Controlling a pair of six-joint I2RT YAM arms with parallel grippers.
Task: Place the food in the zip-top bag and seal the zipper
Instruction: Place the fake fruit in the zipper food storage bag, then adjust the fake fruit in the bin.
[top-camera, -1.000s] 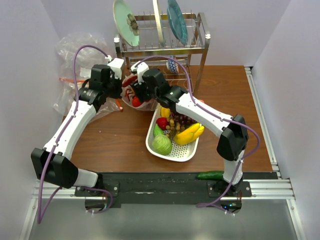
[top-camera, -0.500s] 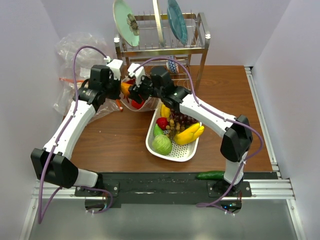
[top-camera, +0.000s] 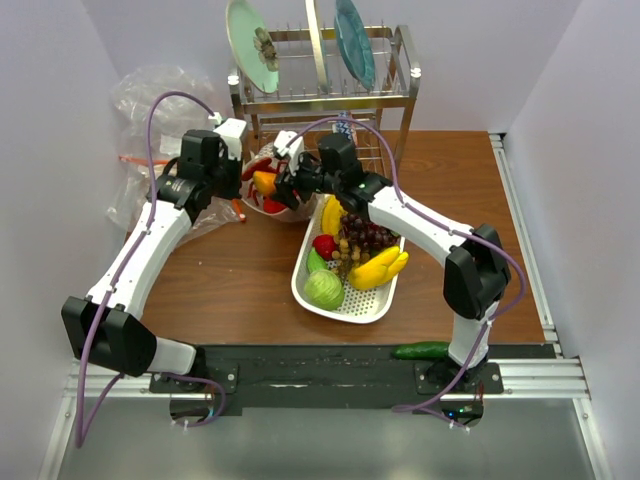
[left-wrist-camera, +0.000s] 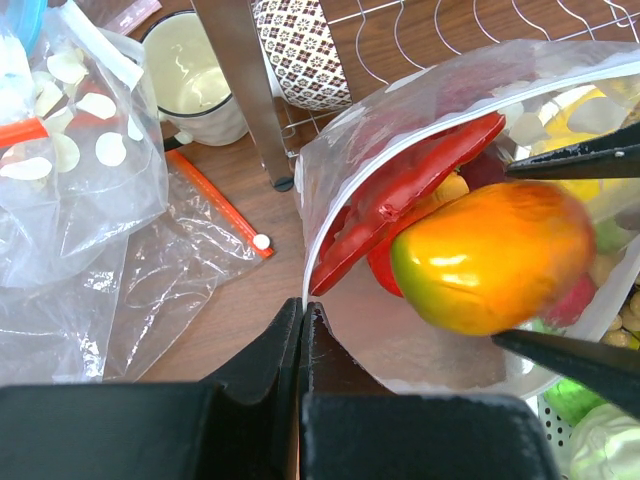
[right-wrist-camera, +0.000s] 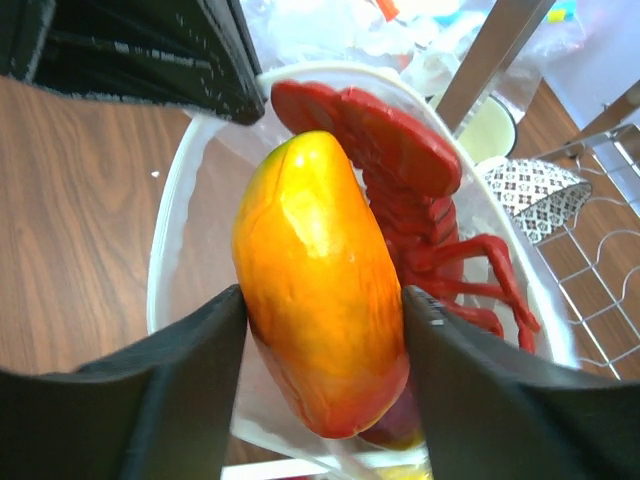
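The zip-top bag (left-wrist-camera: 420, 340) is clear with white dots. It lies between the dish rack and the tray with its mouth held open. My left gripper (left-wrist-camera: 302, 310) is shut on the bag's white rim, the zipper (left-wrist-camera: 306, 250). A red lobster (left-wrist-camera: 410, 180) lies inside the bag. My right gripper (right-wrist-camera: 325, 310) is shut on an orange-yellow peach (right-wrist-camera: 315, 280), held in the bag's mouth above the lobster (right-wrist-camera: 400, 170). From above, the peach (top-camera: 265, 182) shows between the two grippers. More red food lies deeper in the bag, partly hidden.
A white tray (top-camera: 300, 285) right of the bag holds bananas (top-camera: 380, 268), a cabbage (top-camera: 323, 290), grapes (top-camera: 365, 238) and a red fruit (top-camera: 324, 245). Behind stands a metal dish rack (top-camera: 400, 95) with plates, a cup (left-wrist-camera: 195, 80) and a patterned bowl (left-wrist-camera: 300, 45). Crumpled clear bags (top-camera: 150, 110) lie at the left. A cucumber (top-camera: 420, 350) lies at the front edge.
My right wrist has swung to the right and the peach now shows in the bag's mouth. The left gripper has kept its hold on the rim.
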